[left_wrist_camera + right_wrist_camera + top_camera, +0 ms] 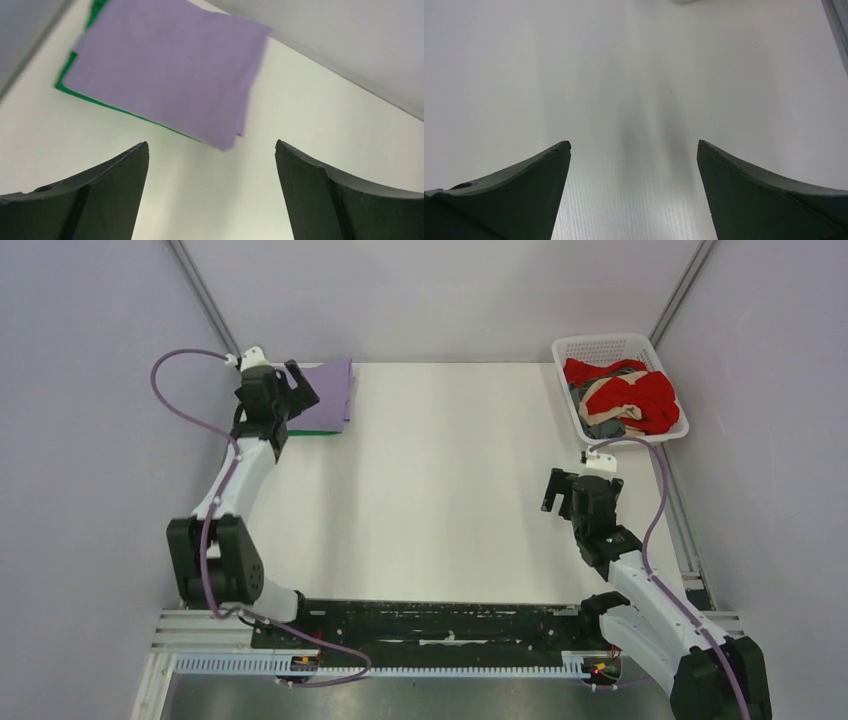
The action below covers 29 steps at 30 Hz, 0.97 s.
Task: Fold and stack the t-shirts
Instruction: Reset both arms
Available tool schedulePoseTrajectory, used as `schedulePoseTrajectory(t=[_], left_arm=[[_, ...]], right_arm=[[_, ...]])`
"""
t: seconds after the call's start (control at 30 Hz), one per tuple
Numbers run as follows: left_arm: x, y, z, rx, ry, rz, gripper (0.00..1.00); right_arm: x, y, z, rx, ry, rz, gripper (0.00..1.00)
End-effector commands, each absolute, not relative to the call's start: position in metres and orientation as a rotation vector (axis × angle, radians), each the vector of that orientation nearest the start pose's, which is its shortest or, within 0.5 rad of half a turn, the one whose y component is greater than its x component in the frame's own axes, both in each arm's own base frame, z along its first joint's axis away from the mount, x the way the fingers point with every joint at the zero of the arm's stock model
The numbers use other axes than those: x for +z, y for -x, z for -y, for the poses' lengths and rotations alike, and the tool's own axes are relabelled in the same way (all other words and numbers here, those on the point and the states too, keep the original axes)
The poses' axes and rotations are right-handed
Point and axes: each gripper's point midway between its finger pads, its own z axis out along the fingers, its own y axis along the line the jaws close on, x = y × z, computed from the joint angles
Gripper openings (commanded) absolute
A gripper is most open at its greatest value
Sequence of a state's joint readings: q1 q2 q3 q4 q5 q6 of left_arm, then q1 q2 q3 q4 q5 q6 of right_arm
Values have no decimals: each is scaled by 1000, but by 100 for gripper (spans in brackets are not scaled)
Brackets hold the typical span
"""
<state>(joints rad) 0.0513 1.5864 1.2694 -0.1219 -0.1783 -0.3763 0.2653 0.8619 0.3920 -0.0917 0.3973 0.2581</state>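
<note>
Lavender t-shirt (165, 70) lies folded atop the green t-shirt (64, 84) just ahead of the released left gripper (211, 145), likely a started stack; right gripper (634, 144), spread and empty, hovers short of the basket (600, 343) holding unfolded shirts (645, 395).

The top camera hangs high over the near edge of the table (430, 500), looking down across all of it to the folded lavender shirt (330, 395) at the far left. The left wrist camera faces that shirt from close by, so both views share it. The right wrist camera looks down close at bare table, well right of the shirt.
</note>
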Motion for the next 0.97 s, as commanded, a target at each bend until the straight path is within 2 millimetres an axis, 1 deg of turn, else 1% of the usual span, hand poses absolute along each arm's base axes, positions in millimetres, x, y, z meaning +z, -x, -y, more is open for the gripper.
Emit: schedulePoseTrajectory(t=[0.0, 0.07, 0.13, 0.2, 0.23, 0.27, 0.33, 0.4, 0.5, 0.77, 0.93], left_arm=[[242, -432, 37, -365, 413, -1808, 100], [232, -399, 67, -437, 321, -1838, 100], [215, -368, 86, -452, 265, -1884, 100], [193, -340, 100, -483, 238, -1919, 100], [187, -331, 102, -488, 250, -1914, 100], [177, -321, 107, -506, 238, -1921, 100], [171, -309, 111, -527, 223, -1907, 100], [164, -301, 111, -514, 205, -1915, 100], [160, -297, 104, -469, 222, -1908, 100], [165, -294, 99, -460, 236, -1877, 100], [164, -294, 97, -451, 246, -1875, 100]], right_arm=[[117, -293, -28, -6, -188, -1948, 98], [120, -292, -32, 20, -172, -1923, 98], [120, -291, -33, 32, -161, -1905, 98], [119, -290, -34, 42, -155, -1892, 98], [119, -290, -35, 49, -151, -1884, 98], [116, -289, -36, 53, -140, -1881, 98], [113, -289, -38, 70, -128, -1870, 98], [111, -289, -40, 82, -121, -1852, 98], [106, -289, -40, 87, -120, -1833, 98], [98, -285, -32, 74, -187, -1810, 98], [102, -285, -29, 73, -201, -1773, 98]])
